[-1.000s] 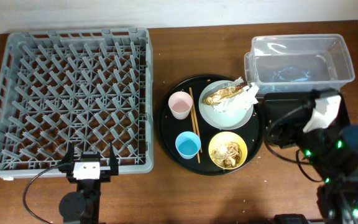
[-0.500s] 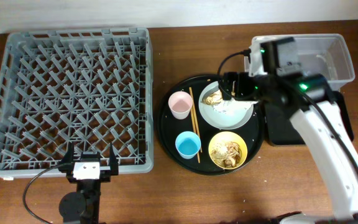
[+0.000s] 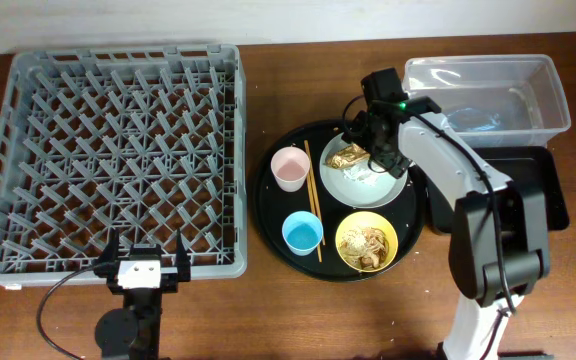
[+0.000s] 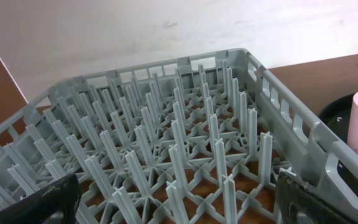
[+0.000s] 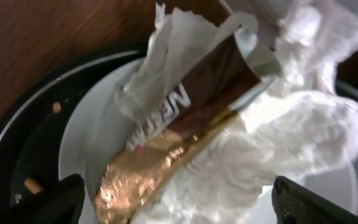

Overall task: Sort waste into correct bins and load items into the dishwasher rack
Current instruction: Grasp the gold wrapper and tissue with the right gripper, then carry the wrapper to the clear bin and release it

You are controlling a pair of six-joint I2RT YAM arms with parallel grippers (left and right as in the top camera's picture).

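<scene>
Gold-brown foil wrapper (image 5: 179, 130), white lettering, over white crumpled paper (image 5: 291, 143). On round black tray (image 3: 271, 205): pink cup (image 3: 290, 168), blue cup (image 3: 302, 233), yellow bowl (image 3: 341, 236). Beside tray: grey lattice rack (image 3: 108, 150).

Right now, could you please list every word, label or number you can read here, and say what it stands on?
"NESCAFE": white letters on the brown end of the foil wrapper, which lies slanted on crumpled paper.
No other writing can be read on anything else in view.

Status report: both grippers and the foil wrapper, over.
Left gripper open, at the dishwasher rack edge. Right gripper open, low over foil wrapper and crumpled paper on the plate. Nothing gripped, nothing blocking.
</scene>
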